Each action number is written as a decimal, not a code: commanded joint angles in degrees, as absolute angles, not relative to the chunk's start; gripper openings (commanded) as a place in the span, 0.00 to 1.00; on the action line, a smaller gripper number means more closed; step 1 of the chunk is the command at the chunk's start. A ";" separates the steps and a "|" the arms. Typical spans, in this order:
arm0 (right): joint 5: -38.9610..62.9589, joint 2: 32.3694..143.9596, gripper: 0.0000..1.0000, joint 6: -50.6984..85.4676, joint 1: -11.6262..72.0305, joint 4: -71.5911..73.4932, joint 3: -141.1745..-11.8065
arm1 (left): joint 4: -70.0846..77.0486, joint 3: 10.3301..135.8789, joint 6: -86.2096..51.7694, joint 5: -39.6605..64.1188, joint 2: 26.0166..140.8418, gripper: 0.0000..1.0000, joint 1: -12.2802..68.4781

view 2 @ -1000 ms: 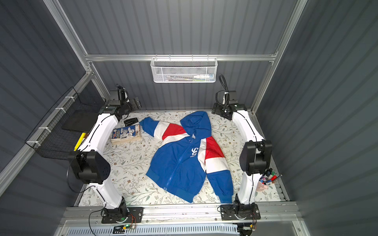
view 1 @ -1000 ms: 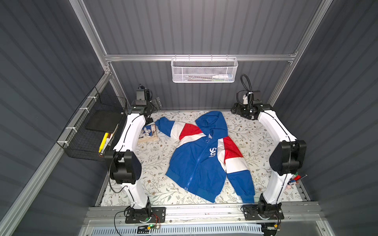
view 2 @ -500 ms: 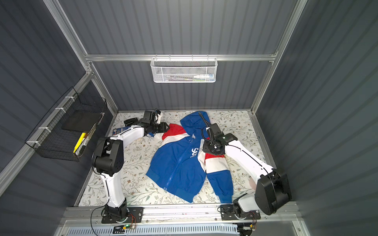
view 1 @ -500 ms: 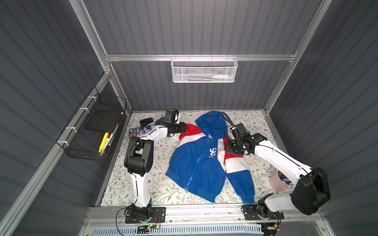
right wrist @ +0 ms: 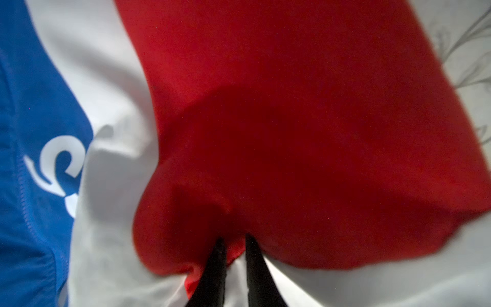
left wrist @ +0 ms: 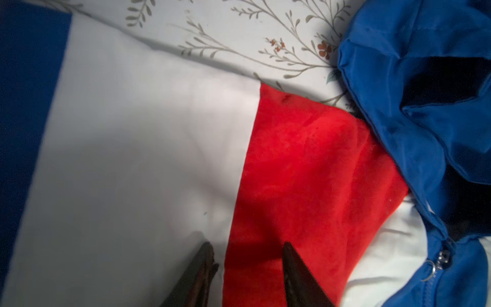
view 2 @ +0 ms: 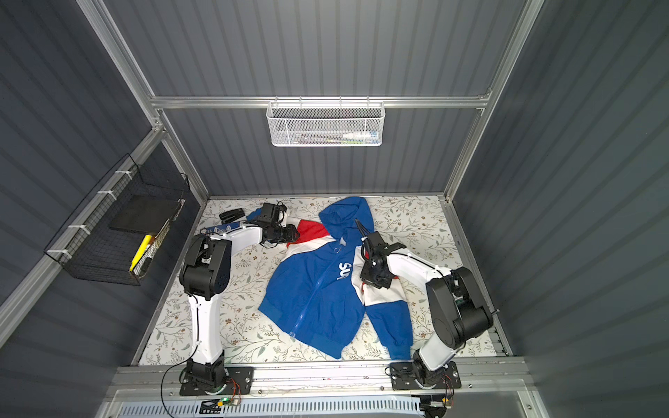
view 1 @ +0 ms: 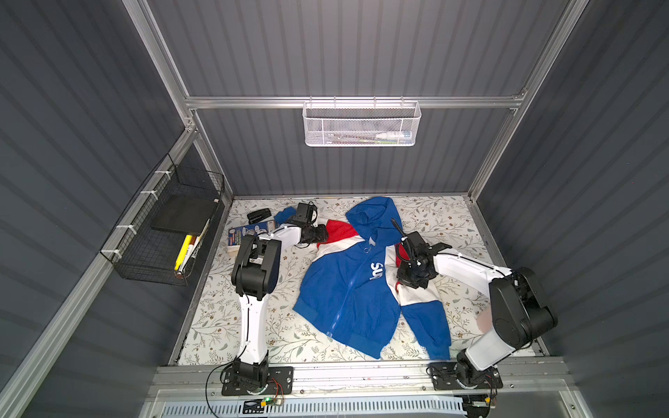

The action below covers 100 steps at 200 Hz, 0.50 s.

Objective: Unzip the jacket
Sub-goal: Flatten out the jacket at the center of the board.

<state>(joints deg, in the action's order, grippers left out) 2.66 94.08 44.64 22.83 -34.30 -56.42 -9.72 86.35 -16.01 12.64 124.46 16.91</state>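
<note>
One jacket [view 1: 347, 289] shoulder pinned, guessing to steady the unzipping: right gripper [right wrist: 235, 255] pinches red cloth, left gripper [left wrist: 247, 255] jaws apart.

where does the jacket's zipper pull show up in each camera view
In a top view: zipper pull at the jacket collar, just under the blue hood.
In a top view: zipper pull under the hood, above the white lettering.
Left wrist: zipper pull where the hood meets the collar.
Right wrist: not in it, only zipper teeth beside the lettering.
Shared landmark: the hood, next to the pull wherever it shows.
</note>
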 commanded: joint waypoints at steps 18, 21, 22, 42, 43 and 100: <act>2.46 99.64 0.18 42.73 17.06 -33.11 -58.83 | -11.09 80.66 -16.50 11.08 124.20 0.45 17.84; 2.68 100.22 0.18 42.37 16.59 -33.21 -59.26 | -10.95 80.24 -16.91 11.07 124.07 0.45 17.92; 2.75 100.43 0.18 42.28 16.43 -33.26 -59.34 | -10.93 80.07 -17.02 11.12 124.00 0.45 17.97; 2.61 103.27 0.18 40.21 13.77 -34.34 -62.34 | -10.12 75.74 -19.16 11.74 122.26 0.47 19.49; 2.62 103.32 0.18 40.15 13.65 -34.40 -62.50 | -10.11 75.58 -19.29 11.71 122.17 0.47 19.59; 3.69 111.81 0.20 36.41 4.42 -36.12 -74.85 | -5.55 66.04 -28.98 13.04 117.50 0.47 28.85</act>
<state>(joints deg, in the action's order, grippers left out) 4.67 107.83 39.09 7.73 -34.79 -69.52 -0.12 71.68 -22.41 11.40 116.73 23.97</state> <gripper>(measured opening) 0.197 0.473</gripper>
